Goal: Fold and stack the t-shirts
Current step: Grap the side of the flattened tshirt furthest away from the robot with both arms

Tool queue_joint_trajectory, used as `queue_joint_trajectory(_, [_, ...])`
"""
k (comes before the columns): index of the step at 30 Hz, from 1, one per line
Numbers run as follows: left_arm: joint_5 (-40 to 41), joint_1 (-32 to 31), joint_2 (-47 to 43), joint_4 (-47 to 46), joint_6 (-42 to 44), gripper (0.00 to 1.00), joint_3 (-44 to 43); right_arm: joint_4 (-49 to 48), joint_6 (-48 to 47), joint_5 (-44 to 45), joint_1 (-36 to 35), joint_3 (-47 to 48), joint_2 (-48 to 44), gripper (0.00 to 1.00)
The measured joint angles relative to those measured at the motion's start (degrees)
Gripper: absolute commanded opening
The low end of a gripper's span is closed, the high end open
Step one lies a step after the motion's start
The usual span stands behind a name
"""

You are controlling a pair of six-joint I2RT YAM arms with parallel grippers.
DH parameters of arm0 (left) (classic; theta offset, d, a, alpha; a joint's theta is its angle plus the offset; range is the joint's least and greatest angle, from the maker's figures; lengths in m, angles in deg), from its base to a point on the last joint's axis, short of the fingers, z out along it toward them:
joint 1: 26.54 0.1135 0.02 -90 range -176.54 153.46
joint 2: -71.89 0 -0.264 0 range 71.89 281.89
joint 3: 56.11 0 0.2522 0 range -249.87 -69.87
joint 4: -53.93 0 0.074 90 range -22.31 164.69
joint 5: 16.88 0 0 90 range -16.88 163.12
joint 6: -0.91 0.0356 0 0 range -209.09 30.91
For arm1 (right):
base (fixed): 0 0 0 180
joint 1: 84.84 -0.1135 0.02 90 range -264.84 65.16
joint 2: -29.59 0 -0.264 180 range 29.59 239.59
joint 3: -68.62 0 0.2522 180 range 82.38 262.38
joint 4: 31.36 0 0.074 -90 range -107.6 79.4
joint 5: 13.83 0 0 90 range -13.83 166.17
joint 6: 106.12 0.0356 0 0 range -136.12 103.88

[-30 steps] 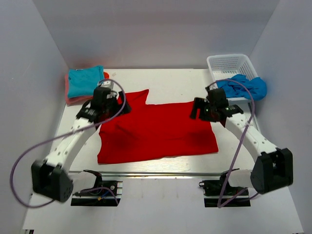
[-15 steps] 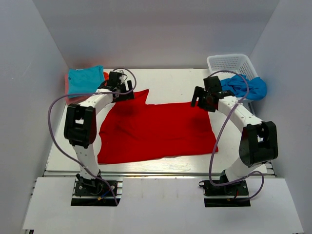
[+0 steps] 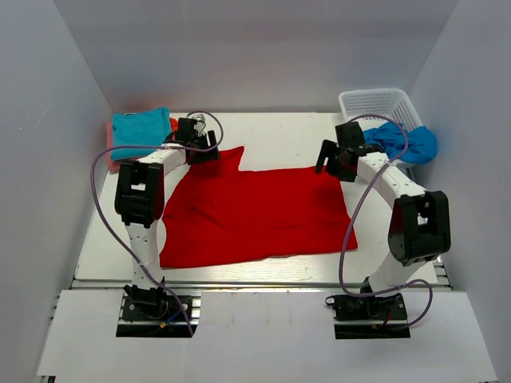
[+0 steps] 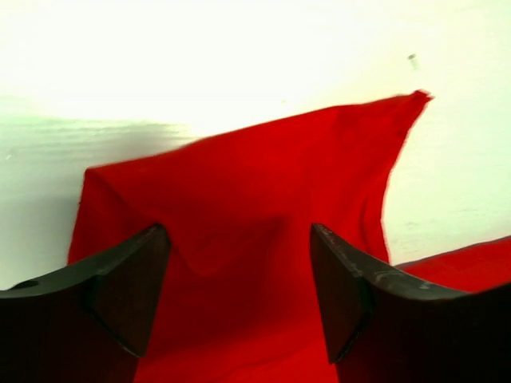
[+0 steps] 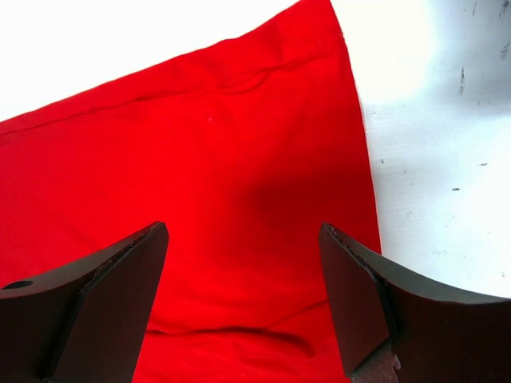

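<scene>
Both arms now reach farther back than before, my left gripper [image 4: 238, 231] spread over the red t-shirt [image 3: 255, 215] sleeve, right gripper [image 5: 243, 227] spread above its far corner.

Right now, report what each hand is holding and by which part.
Nothing is held. The left hand hangs open over the far left sleeve of the red t-shirt, and the right hand hangs open over its far right corner; neither grips the cloth.
</scene>
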Motion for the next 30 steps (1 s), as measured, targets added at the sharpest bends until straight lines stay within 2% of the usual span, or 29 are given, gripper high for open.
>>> queue_joint_trajectory(3, [-1.46, 0.04, 0.0, -1.57, -0.5, 0.72, 0.0, 0.04, -0.02, -0.15, 0.26, 0.15, 1.14, 0.82])
queue_joint_trajectory(6, [-2.47, 0.13, 0.35, -2.93, -1.16, 0.58, 0.0, 0.09, -0.02, -0.31, 0.5, 0.15, 1.99, 0.82])
queue_joint_trajectory(7, [-2.8, 0.15, 0.59, -3.23, -1.31, 0.45, -0.04, 0.09, -0.04, -0.37, 0.59, 0.15, 2.12, 0.82])
queue_joint_trajectory(9, [-3.39, 0.24, 1.57, -3.28, -1.64, 0.34, -0.7, 0.09, -0.04, -0.35, 0.81, 0.15, 2.23, 0.82])
queue_joint_trajectory(12, [-4.02, 0.44, 2.84, -3.56, -1.97, 0.0, -1.14, 0.11, -0.11, -0.35, 1.16, 0.35, 2.32, 0.82])
queue_joint_trajectory(19, [-4.26, 0.81, 1.4, -7.23, -1.88, 0.0, 2.67, -0.57, -2.1, 0.22, 1.38, 7.17, 8.0, 0.82])
queue_joint_trajectory(23, [-4.26, 0.92, -2.93, -9.53, -1.79, 0.0, 8.61, -2.47, -3.37, 1.4, 1.38, 11.26, 13.73, 0.8])
queue_joint_trajectory(30, [-4.83, 1.05, -10.67, -12.31, -1.33, 0.0, 12.07, -3.39, -2.78, 6.27, 1.38, 16.7, 22.95, 0.78])
